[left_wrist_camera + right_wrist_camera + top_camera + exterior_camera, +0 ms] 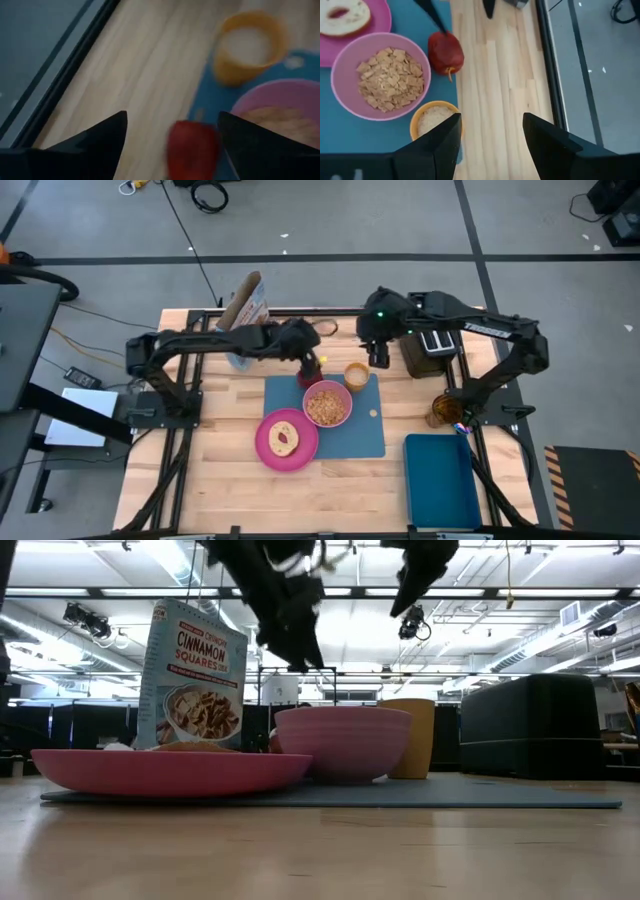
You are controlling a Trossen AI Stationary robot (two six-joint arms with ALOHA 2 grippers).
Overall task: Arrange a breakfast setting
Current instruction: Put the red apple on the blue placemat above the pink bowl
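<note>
On the mat (362, 430): plate (268, 450), bowl (340, 416), cup (356, 375) behind, apple (311, 377) beside.

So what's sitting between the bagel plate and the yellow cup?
The pink bowl of cereal. In the high view it sits on the blue mat, between the plate with the bagel and the cup.

Cinnamon Squares cereal box (193, 675) upright at table's far left side, behind the setting. Black toaster (432, 348) at far right edge. Dark blue tray (441, 480) flat at near right corner. Amber glass jar (444, 409) just beyond tray. Bare wooden table (220, 480).
</note>
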